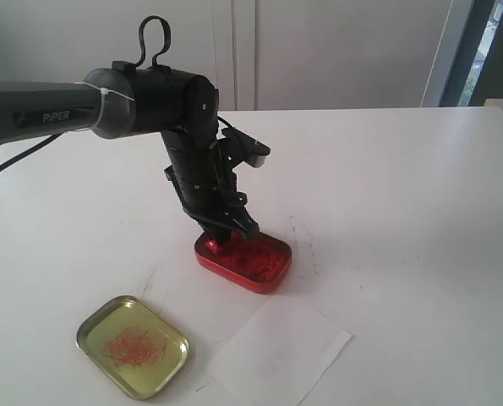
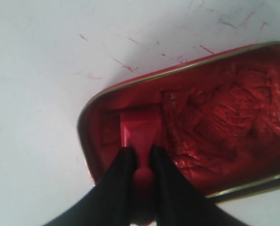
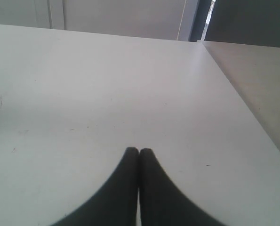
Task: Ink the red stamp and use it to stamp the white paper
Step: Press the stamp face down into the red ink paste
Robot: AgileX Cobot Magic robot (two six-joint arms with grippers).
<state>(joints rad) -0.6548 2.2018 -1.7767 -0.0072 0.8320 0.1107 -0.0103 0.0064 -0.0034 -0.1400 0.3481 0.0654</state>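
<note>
My left gripper (image 1: 221, 237) (image 2: 143, 154) is shut on the red stamp (image 2: 139, 134), pinching its knobbed handle. The stamp's block base presses into the red ink paste at one end of the red rounded rectangular tin (image 1: 272, 275) (image 2: 252, 52). In the exterior view the stamp (image 1: 212, 246) shows only as a red bit under the black fingers. The white paper (image 1: 281, 349) lies flat in front of the tin, near the table's front edge, with no print that I can make out. My right gripper (image 3: 139, 151) is shut on nothing, above bare white table; it is out of the exterior view.
A brass-coloured tin lid (image 1: 133, 345) with red smears inside lies at the front left. Faint red ink marks (image 2: 125, 66) streak the white tabletop (image 1: 403, 194) beside the tin. The table's right edge (image 3: 234, 89) runs close to my right gripper.
</note>
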